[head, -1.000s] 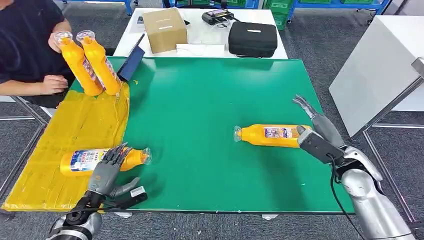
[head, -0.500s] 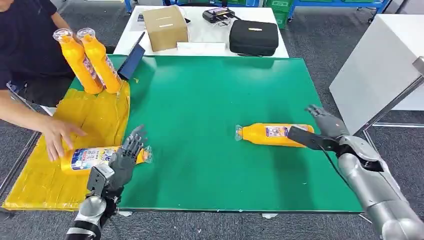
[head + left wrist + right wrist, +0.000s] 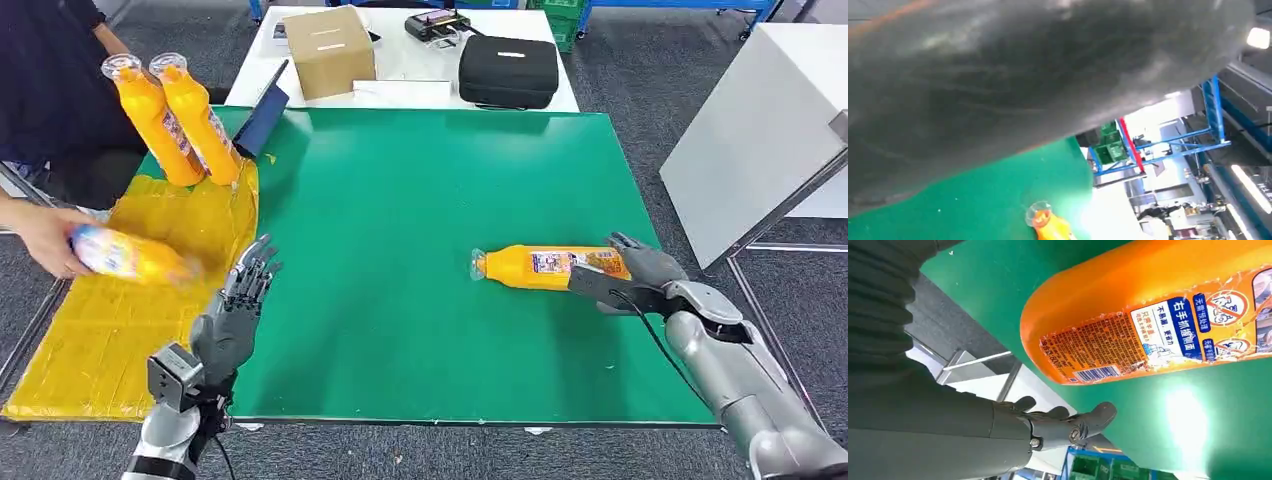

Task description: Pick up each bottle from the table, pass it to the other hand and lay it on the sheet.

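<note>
- A green table (image 3: pixel 400 200) stands on grey carpet, with a yellow sheet (image 3: pixel 150 300) laid over its left edge and a white table (image 3: pixel 400 60) behind carrying a cardboard box (image 3: pixel 330 40) and a black case (image 3: pixel 507 70).
- The bottle (image 3: pixel 550 267) to be picked lies on its side on the green surface, well apart from the sheet, clear cap toward the sheet and base toward the robot's right.
- The right hand (image 3: pixel 635 272) sits at that base end — thumb on the near side, fingers (image 3: pixel 630 245) curving over the far side. In the right wrist view the bottle (image 3: pixel 1158 315) lies just beyond the fingertips (image 3: pixel 1098 415), and I cannot tell whether the hand has yet clamped.
- To do it well, I judge the hand should slide further along the body so the fingers wrap the label, not the rounded base, then close firmly before lifting; a round bottle may roll away.
- The left hand (image 3: pixel 235 315) hovers spread and empty near the sheet's edge — well placed to receive.
- Further out, two bottles (image 3: pixel 175 120) stand leaning at the sheet's far end, and a person's hand (image 3: pixel 45 235) holds another bottle (image 3: pixel 130 255) over the sheet.
</note>
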`<action>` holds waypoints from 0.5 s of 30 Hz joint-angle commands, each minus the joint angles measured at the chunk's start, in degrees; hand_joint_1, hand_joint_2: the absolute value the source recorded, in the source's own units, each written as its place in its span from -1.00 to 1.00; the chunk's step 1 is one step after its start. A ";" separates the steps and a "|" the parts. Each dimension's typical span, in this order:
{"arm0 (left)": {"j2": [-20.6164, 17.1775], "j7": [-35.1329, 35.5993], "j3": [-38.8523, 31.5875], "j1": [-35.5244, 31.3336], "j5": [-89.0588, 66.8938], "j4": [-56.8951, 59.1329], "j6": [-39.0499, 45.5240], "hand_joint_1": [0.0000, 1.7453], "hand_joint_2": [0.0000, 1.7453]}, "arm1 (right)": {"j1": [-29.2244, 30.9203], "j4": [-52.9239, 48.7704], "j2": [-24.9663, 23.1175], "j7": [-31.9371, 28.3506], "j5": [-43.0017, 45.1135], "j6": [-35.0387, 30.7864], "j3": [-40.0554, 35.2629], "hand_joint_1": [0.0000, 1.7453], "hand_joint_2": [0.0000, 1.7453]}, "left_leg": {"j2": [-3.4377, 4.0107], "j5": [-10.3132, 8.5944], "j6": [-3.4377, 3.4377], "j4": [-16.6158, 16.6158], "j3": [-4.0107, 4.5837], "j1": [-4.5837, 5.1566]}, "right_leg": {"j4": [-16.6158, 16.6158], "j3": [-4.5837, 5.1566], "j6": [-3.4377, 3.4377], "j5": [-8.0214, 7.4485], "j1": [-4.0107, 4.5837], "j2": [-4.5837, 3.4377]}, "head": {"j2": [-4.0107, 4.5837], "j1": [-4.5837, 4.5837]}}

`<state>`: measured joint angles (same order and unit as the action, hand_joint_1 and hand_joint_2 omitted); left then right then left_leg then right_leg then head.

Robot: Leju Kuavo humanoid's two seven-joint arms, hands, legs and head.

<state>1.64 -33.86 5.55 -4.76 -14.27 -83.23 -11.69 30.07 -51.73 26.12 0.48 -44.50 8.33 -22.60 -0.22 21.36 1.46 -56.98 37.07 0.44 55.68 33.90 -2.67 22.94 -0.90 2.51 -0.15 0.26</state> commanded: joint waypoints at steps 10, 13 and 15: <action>0.95 0.28 0.65 -2.01 1.02 1.58 -1.20 -1.00 -1.00 | 9.21 17.33 -10.77 0.56 -5.51 -3.85 -7.53 -1.00 1.00 | 0.37 0.21 -0.17 -0.02 -0.36 -0.10 | -0.04 -0.26 0.16 0.08 0.08 -0.55 | 0.00 0.00; 0.86 0.48 0.97 -1.92 0.98 1.42 -1.56 -1.00 -1.00 | 10.15 20.12 -12.98 1.33 -6.79 -5.03 -7.52 -1.00 1.00 | 0.31 0.15 -0.12 -0.01 -0.25 -0.09 | -0.04 -0.16 0.10 0.04 0.08 -0.43 | 0.00 0.00; 0.85 0.61 0.91 -2.35 1.30 1.80 -1.91 -1.00 -1.00 | 10.45 21.83 -13.98 1.62 -7.26 -4.64 -7.75 -1.00 1.00 | 0.32 0.16 -0.12 -0.03 -0.25 -0.09 | -0.02 -0.16 0.11 0.06 0.07 -0.44 | 0.00 -0.02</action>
<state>2.43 -33.90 5.75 -5.14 -13.29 -83.58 -12.76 35.37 -41.83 19.14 1.09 -50.32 4.35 -26.80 -0.15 21.35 1.45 -56.98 37.06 0.42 55.69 33.96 -2.67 22.94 -0.87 2.46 -0.15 0.24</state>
